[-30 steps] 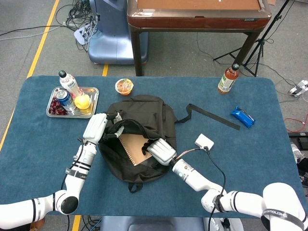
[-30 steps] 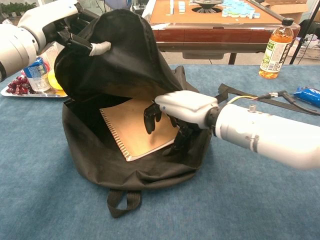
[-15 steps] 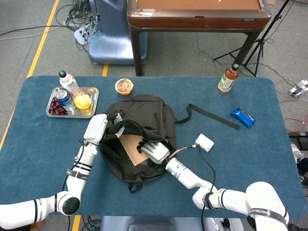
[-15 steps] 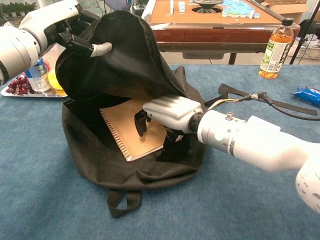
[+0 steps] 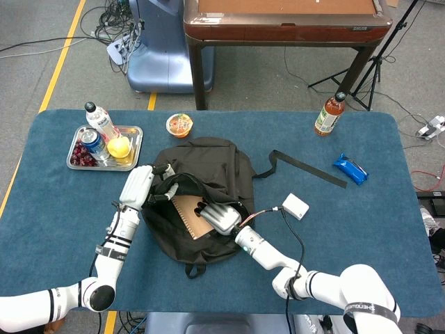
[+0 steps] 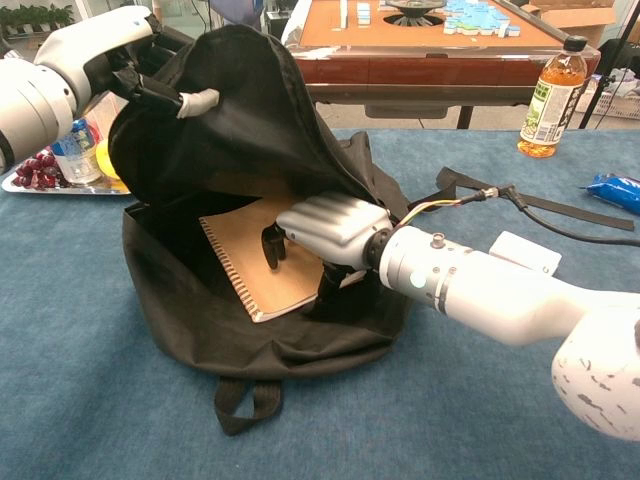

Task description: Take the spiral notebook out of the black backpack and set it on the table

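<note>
The black backpack (image 5: 208, 163) (image 6: 250, 110) lies on the blue table with its mouth toward me. My left hand (image 5: 138, 185) (image 6: 95, 50) grips the upper flap and holds it up, keeping the mouth wide. Inside lies the spiral notebook (image 5: 186, 214) (image 6: 245, 262), brown cover up, coil on its left edge. My right hand (image 5: 220, 216) (image 6: 325, 228) is inside the mouth. Its fingers (image 6: 270, 246) reach down over the cover and the thumb stands at the notebook's right edge. The notebook lies flat on the bag's floor, and the hand has no grip on it.
A metal tray (image 5: 134, 130) at the left back holds a water bottle, a can and fruit. An orange-lidded cup (image 5: 179, 124) stands behind the bag. The bag's strap (image 5: 306, 169), a white box (image 5: 295, 206), a blue packet (image 5: 350, 168) and a tea bottle (image 5: 329, 113) lie to the right.
My right hand has moved left and deeper into the bag, its fingers now further over the notebook's cover. The left hand still holds the flap up. The notebook has not moved.
</note>
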`<state>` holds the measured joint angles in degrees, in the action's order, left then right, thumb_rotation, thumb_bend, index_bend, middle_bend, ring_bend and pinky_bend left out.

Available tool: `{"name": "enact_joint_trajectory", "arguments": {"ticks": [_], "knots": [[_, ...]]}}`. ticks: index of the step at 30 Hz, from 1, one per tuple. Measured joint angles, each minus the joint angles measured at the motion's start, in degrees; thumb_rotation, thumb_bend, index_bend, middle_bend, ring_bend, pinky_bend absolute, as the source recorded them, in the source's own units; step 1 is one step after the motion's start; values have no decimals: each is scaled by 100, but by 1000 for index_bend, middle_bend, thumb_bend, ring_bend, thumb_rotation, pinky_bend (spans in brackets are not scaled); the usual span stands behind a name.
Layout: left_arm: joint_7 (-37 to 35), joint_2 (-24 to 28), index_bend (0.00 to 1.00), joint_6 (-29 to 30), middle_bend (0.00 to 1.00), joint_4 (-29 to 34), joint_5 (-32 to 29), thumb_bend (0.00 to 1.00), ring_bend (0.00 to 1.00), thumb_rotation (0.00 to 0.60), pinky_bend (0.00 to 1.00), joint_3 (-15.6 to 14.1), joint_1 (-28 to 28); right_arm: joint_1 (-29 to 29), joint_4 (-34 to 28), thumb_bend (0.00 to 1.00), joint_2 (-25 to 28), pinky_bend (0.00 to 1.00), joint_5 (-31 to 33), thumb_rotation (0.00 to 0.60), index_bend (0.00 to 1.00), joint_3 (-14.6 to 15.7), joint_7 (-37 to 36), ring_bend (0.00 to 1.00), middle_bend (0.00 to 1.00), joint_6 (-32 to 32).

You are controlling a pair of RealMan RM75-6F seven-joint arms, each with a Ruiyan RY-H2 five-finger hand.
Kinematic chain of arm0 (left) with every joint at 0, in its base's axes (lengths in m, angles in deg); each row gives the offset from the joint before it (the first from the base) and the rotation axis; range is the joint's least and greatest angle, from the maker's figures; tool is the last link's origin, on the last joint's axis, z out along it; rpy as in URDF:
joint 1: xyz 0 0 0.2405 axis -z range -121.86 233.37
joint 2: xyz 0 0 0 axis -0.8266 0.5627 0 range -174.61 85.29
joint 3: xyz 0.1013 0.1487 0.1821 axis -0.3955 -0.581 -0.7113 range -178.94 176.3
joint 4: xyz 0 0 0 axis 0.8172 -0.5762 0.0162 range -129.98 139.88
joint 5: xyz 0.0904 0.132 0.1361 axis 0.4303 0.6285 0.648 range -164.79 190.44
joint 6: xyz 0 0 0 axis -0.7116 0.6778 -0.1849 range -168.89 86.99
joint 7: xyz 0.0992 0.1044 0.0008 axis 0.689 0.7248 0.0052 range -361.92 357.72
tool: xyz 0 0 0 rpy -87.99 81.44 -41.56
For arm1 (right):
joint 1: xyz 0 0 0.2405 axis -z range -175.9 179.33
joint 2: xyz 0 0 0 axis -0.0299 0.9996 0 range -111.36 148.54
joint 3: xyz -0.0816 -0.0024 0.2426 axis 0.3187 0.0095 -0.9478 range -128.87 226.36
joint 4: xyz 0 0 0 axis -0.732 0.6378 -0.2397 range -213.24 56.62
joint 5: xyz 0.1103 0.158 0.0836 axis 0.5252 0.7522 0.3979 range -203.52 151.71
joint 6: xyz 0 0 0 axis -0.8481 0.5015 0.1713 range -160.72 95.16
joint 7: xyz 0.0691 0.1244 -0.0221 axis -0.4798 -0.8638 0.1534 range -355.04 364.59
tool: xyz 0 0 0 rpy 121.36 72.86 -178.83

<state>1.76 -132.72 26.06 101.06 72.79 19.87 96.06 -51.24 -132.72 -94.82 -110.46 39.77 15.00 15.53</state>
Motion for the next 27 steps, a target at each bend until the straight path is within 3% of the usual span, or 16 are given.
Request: {"name": "enact_joint_trajectory", "arguments": {"ticks": [13, 22, 27], "knots": [[-78, 68, 741, 50, 705, 41, 22, 488, 523, 600, 357, 8, -61, -182, 662, 182, -382, 397, -159, 600, 381, 34, -85, 230, 333, 233], [-126, 101, 743, 49, 703, 51, 44, 488, 523, 600, 357, -15, -95, -274, 1094, 354, -587, 398, -371, 600, 381, 102, -513, 272, 371, 541], [-142, 99, 743, 40, 701, 55, 61, 488, 523, 600, 358, -25, -98, -316, 1249, 368, -665, 398, -423, 600, 381, 103, -592, 286, 380, 654]]}}
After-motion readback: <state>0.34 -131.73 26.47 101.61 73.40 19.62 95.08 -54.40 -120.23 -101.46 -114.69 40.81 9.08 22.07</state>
